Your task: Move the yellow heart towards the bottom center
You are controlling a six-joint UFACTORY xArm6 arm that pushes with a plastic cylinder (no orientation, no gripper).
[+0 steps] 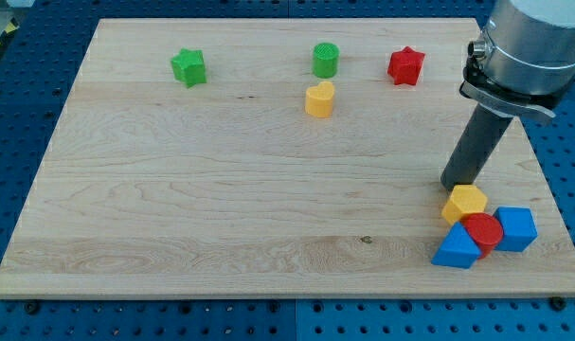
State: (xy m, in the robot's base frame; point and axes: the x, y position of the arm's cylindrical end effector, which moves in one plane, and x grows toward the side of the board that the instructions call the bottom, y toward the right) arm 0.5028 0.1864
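Wood grain runs pale and smooth across the rectangular wooden surface (221, 208), which sits on a blue perforated base (22, 123). Most of that surface is bare: the whole middle, the view's left and the bottom edge up to the cluster at the lower right lie open.

Eight small plastic-looking blocks are out, by my count. Along the view's top sit four: a green star-shaped block (188, 67) at the left, a green cylinder block (326, 60) near the centre, a red star-shaped block (405, 66) to its right, and the yellow heart-shaped block (319, 98) just below the green cylinder, close to it but apart. That heart is in the upper middle, with clear wood all the way down to the bottom centre.

The other four crowd the lower right corner, near the edge: a yellow hexagonal block (465, 203), a red cylinder block (483, 230), a blue triangular block (457, 249) and a blue cube-like block (515, 228), all touching or nearly so. So that makes eight in all.

The arm's end effector is a plain dark rod with nothing to spread or pinch; my tip (455, 186) rests just above the yellow hexagon, about touching its upper edge, well away from the heart.
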